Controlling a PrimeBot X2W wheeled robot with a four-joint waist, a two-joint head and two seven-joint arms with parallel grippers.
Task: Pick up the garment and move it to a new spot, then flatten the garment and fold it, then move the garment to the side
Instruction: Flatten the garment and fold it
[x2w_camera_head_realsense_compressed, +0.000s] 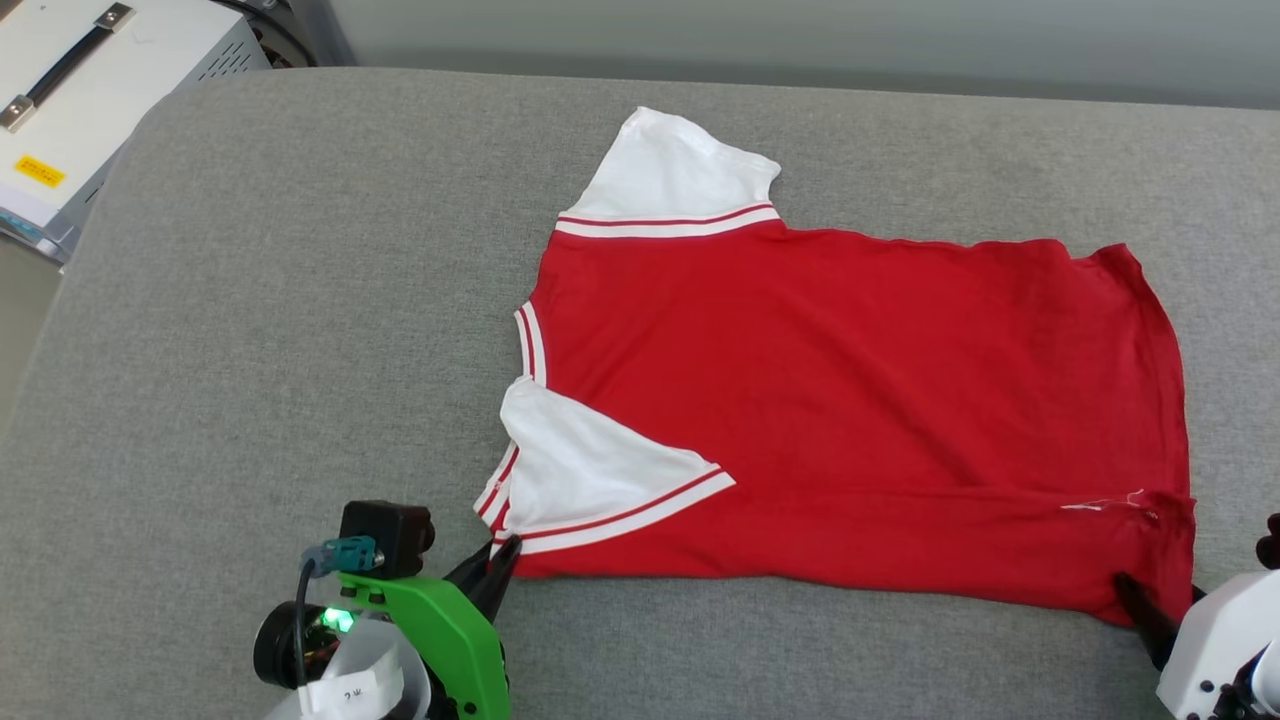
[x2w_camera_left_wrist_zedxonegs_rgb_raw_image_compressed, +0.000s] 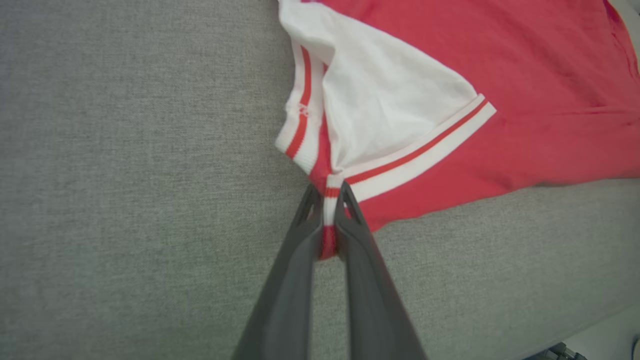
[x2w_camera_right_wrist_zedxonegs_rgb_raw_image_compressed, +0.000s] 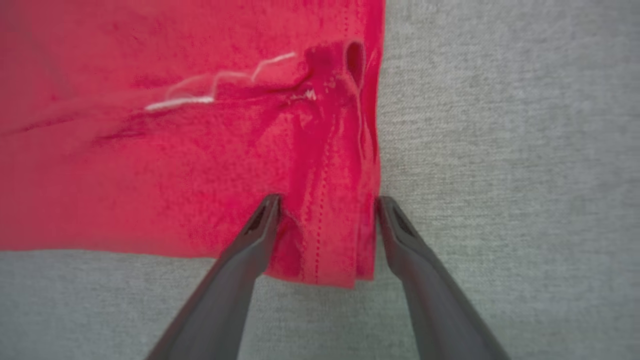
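The garment (x2w_camera_head_realsense_compressed: 850, 400), a red T-shirt with white sleeves and striped trim, lies spread on the grey cushion (x2w_camera_head_realsense_compressed: 300, 350), neckline to the left and hem to the right. My left gripper (x2w_camera_head_realsense_compressed: 505, 548) is shut on the garment's near shoulder corner; in the left wrist view its fingers (x2w_camera_left_wrist_zedxonegs_rgb_raw_image_compressed: 327, 200) pinch the striped seam of the garment (x2w_camera_left_wrist_zedxonegs_rgb_raw_image_compressed: 500, 75). My right gripper (x2w_camera_head_realsense_compressed: 1125, 585) is at the near hem corner. In the right wrist view its fingers (x2w_camera_right_wrist_zedxonegs_rgb_raw_image_compressed: 325, 200) stand open, straddling the bunched hem corner of the garment (x2w_camera_right_wrist_zedxonegs_rgb_raw_image_compressed: 150, 150).
A white case (x2w_camera_head_realsense_compressed: 90, 90) with a dark handle stands beyond the cushion's far left corner. Bare grey cushion stretches to the left of the shirt and along the near edge.
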